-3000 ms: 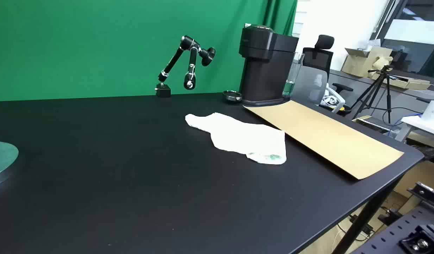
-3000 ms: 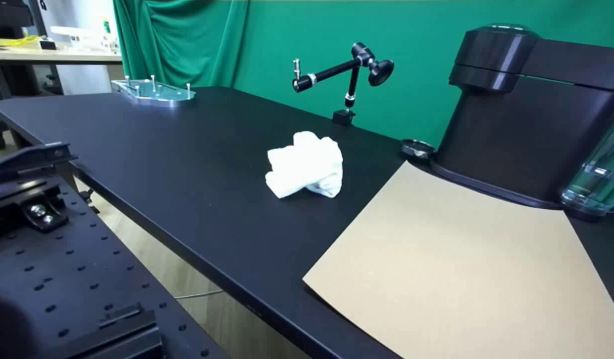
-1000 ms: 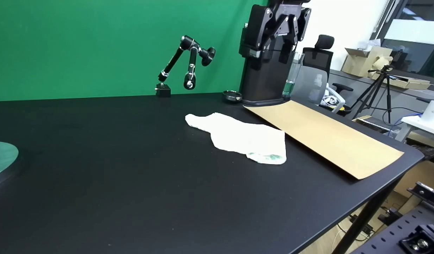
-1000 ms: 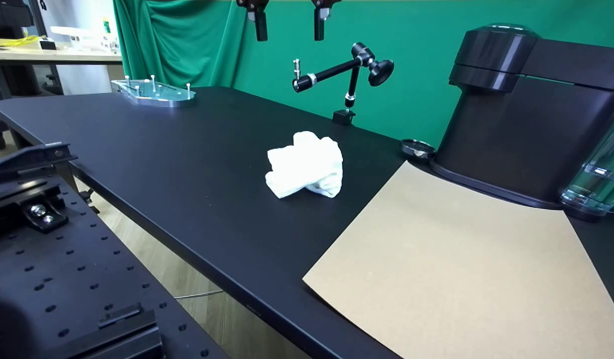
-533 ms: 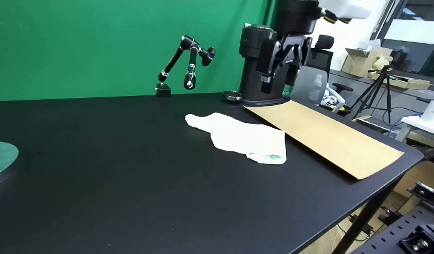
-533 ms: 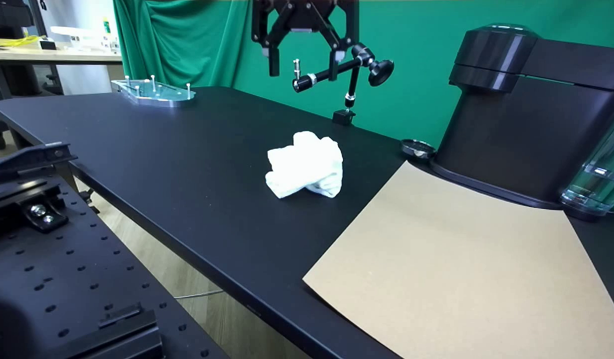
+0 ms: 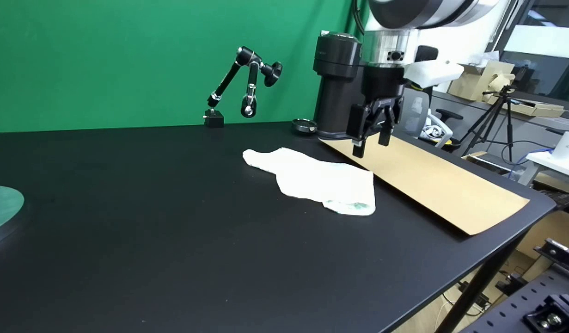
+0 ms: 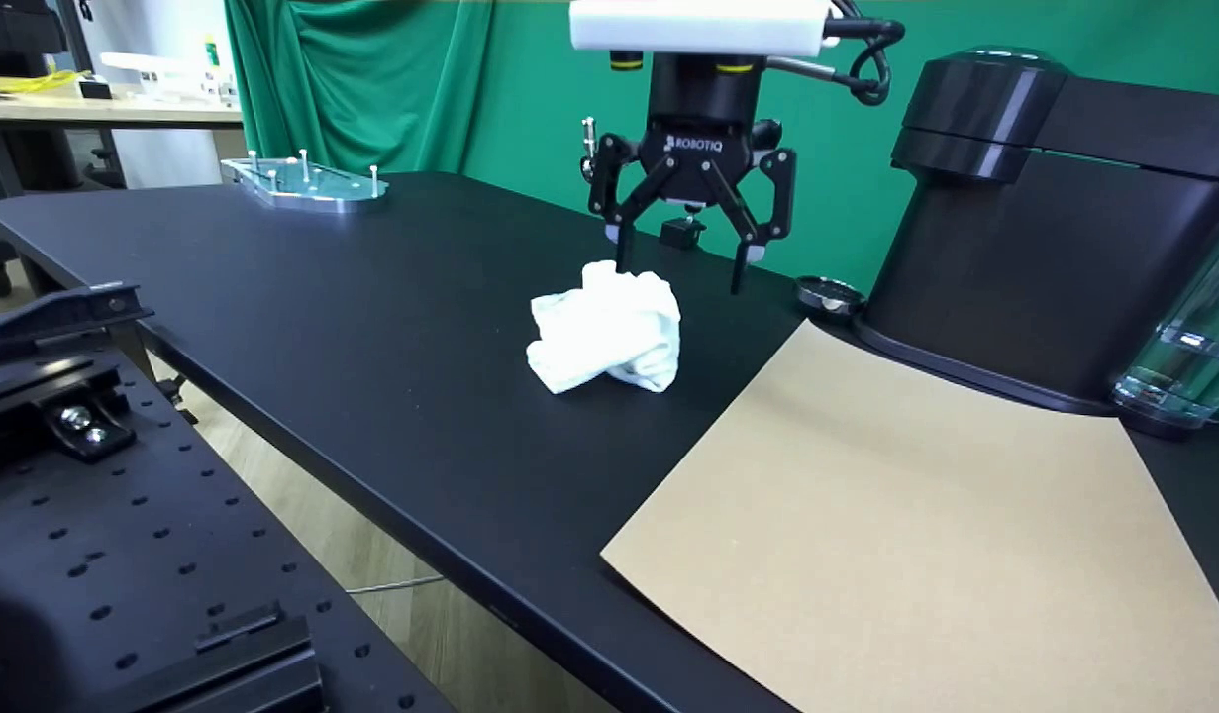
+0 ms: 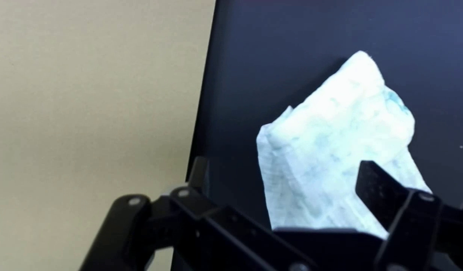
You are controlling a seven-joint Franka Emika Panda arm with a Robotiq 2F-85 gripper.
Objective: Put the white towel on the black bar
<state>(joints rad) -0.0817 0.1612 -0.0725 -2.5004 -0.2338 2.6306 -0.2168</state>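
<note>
"White towel [image 7: 314, 179]: where was it?"

"In an exterior view, it lay on the table [image 7: 150, 254], beside the long edge of the cardboard sheet [image 7: 430, 180]."

"Anything gripped?"

"No. In an exterior view, gripper [image 8: 680, 280] hung, jaws wide apart, nothing between."

"Handling?"

"Wrist view: looked soft, probably light, limp; thick folded upper corner seemed best to pinch."

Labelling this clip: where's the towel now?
In both exterior views, the towel lies on the table, left of the cardboard and in front of the bar.
</note>
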